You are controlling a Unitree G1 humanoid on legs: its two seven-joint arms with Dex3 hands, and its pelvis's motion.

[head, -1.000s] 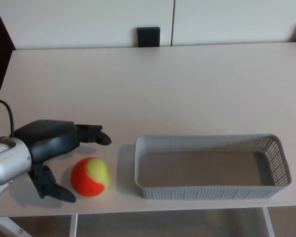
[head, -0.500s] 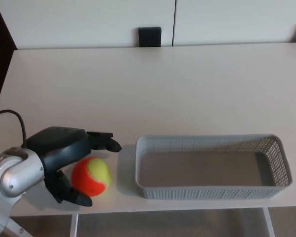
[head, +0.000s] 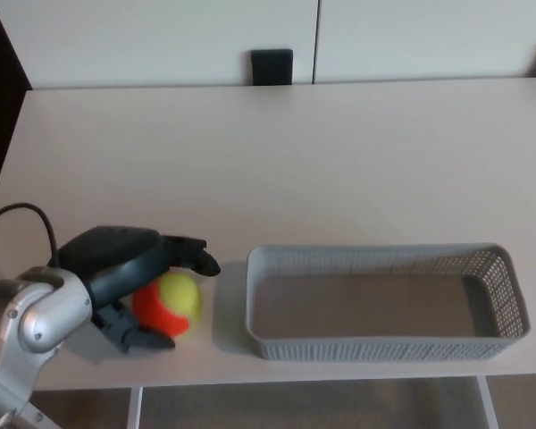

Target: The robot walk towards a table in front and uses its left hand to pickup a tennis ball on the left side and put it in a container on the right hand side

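One hand or two in the head view?

One: the left hand [head: 129, 277], black, on a silver forearm [head: 29, 322] that comes in from 8 o'clock.

And the tennis ball?

The tennis ball [head: 173, 300], orange and yellow-green, is near the front edge of the pale table [head: 250, 161], at about 7 o'clock of the tabletop. It sits inside the hand's grasp.

How do the fingers stand?

They are curled round the ball. The two thick fingers [head: 183, 253] lie over its far side, at the ball's 12 o'clock, and their tips reach past it toward 2 o'clock. The thumb [head: 141, 337] closes in from the near side, at the ball's 7 o'clock. The palm covers the ball's 9 o'clock side, so only its right part shows. I cannot tell whether the ball rests on the table or is just clear of it.

Where is the container?

The grey mesh basket [head: 375, 254], long and rectangular, lies at the ball's 3 o'clock, just beside it with a narrow strip of table between them. It runs along the front edge toward 4 o'clock of the tabletop.

Anything else?

A small black block [head: 272, 66] stands at the table's far edge, at 12 o'clock, against white panels [head: 161, 36].
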